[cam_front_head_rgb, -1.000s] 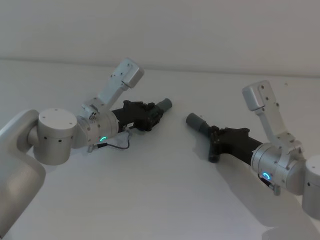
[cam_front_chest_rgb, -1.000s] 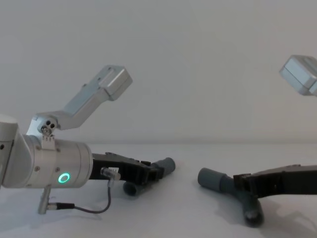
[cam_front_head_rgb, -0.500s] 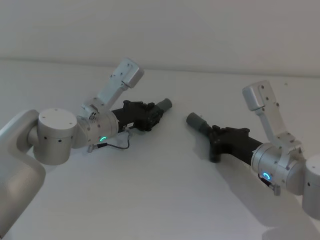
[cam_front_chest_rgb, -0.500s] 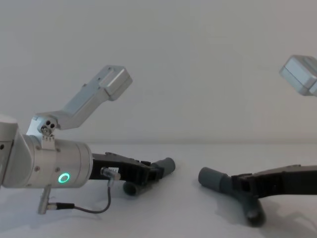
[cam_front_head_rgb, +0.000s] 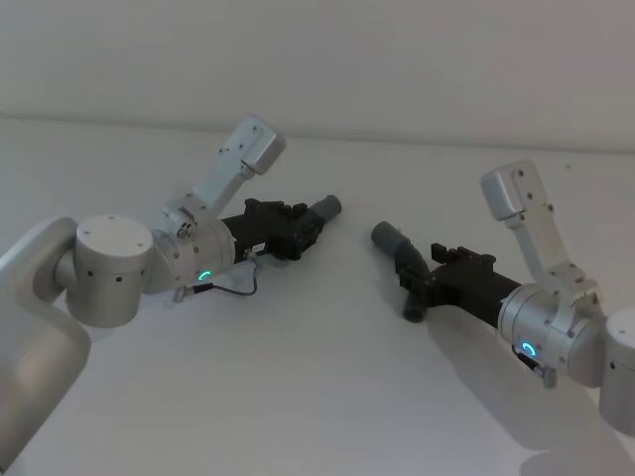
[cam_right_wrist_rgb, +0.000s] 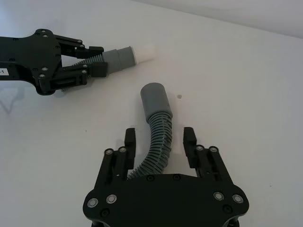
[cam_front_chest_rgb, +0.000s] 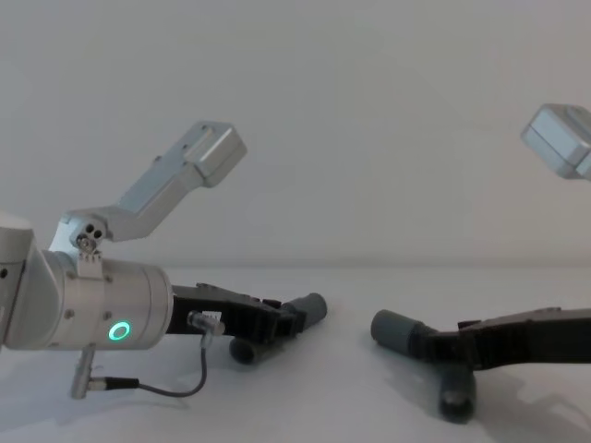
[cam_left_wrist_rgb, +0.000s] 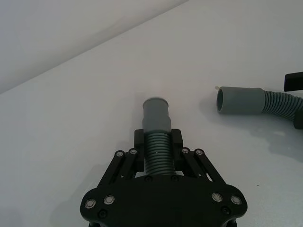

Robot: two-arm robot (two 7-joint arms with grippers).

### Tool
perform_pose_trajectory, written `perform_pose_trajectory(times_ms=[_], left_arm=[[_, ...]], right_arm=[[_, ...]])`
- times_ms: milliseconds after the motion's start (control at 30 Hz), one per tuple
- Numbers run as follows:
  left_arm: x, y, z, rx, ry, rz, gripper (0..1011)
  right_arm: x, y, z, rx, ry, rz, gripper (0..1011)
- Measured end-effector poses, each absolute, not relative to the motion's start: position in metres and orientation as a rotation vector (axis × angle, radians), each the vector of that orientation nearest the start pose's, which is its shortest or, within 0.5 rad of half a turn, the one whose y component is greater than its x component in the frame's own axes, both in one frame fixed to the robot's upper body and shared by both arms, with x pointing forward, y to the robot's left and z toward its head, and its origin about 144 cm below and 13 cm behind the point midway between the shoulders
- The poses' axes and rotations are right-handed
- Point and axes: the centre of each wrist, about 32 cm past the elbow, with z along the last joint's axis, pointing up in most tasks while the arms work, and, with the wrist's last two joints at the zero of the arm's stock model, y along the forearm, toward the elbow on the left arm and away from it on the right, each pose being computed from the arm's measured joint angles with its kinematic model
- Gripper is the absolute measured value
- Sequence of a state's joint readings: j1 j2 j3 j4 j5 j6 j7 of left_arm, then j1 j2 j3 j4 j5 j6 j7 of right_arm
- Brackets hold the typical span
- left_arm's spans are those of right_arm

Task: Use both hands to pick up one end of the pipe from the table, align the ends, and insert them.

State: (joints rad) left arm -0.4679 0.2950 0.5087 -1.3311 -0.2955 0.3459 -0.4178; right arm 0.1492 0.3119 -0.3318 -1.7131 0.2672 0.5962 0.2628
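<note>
You're looking over a plain matte white table [cam_front_head_rgb: 298,397], wide and flat. Behind it: a bare off-white wall [cam_front_head_rgb: 397,59], meeting the tabletop in one straight seam. Light soft, even; you get only faint, blurred grey shadows on the surface.

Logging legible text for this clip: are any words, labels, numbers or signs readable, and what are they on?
"-1": end of a print on the left gripper, which clamps its pipe piece; the rest is cut off at the picture's edge.
White tag on the same gripper, chest view: too small to read.
No text on the right gripper, the other pipe piece or the table.
</note>
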Motion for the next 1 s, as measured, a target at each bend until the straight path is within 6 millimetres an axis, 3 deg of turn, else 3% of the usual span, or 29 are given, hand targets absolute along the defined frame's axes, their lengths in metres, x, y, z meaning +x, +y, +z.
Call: perform_pose_trajectory(times_ms=[267,533,1000], left_arm=[[0.56,0.1889,1.203,0.328,0.093,0.785,320],[0.56,0.1889,1.203,0.328,0.093,0.785,320],[0.56,0.1889,1.203,0.328,0.093,0.785,320]], right_arm=[[0.4766,-0.2043,1.2101,-0.378,0.234,-0.959,823],[0.4766,-0.2039,1.2075,-0.394,0.229,-0.954,1002],[0.4772,-0.2037,1.2049,-0.411,0.228,-0.945,1000]])
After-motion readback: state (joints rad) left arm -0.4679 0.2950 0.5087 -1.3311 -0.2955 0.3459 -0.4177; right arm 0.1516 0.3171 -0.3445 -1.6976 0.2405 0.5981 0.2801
